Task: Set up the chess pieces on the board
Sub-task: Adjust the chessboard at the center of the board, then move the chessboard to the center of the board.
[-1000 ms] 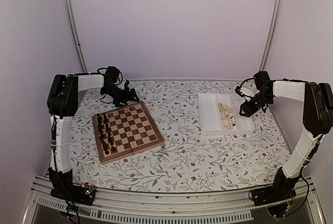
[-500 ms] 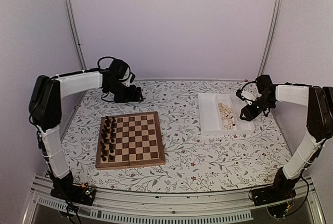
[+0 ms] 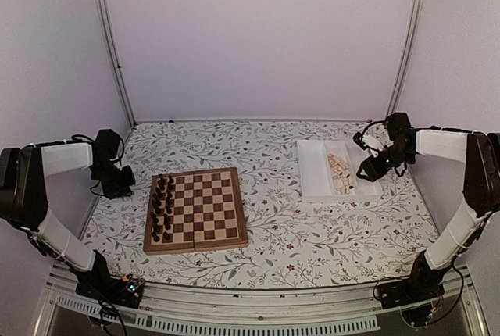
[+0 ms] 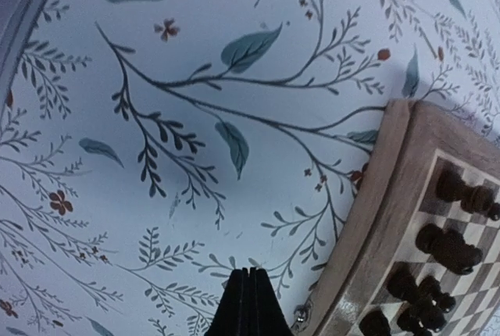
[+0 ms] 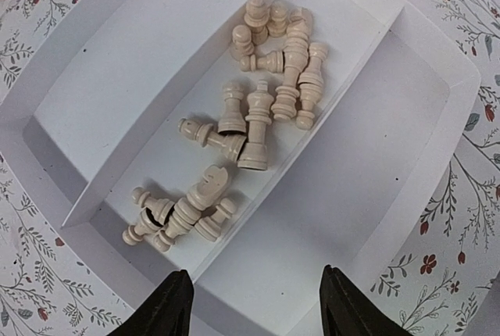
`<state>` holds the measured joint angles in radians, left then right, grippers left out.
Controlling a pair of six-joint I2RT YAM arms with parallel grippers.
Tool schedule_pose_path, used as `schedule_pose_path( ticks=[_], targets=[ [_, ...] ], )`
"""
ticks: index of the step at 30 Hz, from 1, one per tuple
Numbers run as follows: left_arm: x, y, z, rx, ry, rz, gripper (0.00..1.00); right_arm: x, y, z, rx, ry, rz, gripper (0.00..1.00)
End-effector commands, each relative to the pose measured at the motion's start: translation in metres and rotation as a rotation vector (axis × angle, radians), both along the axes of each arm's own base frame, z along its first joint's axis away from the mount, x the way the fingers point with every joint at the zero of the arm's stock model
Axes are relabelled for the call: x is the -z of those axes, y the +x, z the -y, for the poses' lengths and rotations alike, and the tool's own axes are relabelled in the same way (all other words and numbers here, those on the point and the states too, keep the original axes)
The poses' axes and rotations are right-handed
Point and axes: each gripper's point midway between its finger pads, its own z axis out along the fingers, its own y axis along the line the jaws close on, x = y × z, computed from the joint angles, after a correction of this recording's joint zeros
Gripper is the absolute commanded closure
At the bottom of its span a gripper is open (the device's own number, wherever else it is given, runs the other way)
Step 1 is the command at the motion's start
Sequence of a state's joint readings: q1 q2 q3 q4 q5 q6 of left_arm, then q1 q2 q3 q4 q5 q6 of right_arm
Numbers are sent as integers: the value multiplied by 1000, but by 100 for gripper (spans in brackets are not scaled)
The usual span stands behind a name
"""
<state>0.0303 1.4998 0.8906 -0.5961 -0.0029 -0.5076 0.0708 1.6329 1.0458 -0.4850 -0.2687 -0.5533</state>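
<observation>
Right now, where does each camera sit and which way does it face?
Top external: above and behind the bases, facing down over the table; left arm and right arm show.
Left wrist: faces down at the board corner; the shut left gripper shows.
Right wrist: faces down into the tray of cream pieces; the open right gripper shows.
Top and left wrist share the board.

White-sleeved arms (image 3: 66, 158), black joints (image 3: 17, 187), cables (image 3: 369, 128)
</observation>
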Motion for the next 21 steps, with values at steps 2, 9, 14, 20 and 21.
schedule_pose_path(
  ticks=[2, 9, 14, 20, 21],
  targets=[
    [18, -31, 10, -17, -65, -91, 100, -17, 2, -5, -16, 38, 57, 41],
    [48, -51, 41, 44, -233, -141, 100, -16, 1, -8, -24, 55, 57, 41],
    [50, -48, 66, 122, -329, -98, 100, -14, 0, -11, -37, 69, 54, 41],
    [52, -47, 99, 229, -366, -85, 100, -6, -5, -9, -46, 47, 47, 41],
    [51, -46, 105, 242, -374, -82, 100, -4, -6, -7, -42, 35, 44, 41]
  ],
)
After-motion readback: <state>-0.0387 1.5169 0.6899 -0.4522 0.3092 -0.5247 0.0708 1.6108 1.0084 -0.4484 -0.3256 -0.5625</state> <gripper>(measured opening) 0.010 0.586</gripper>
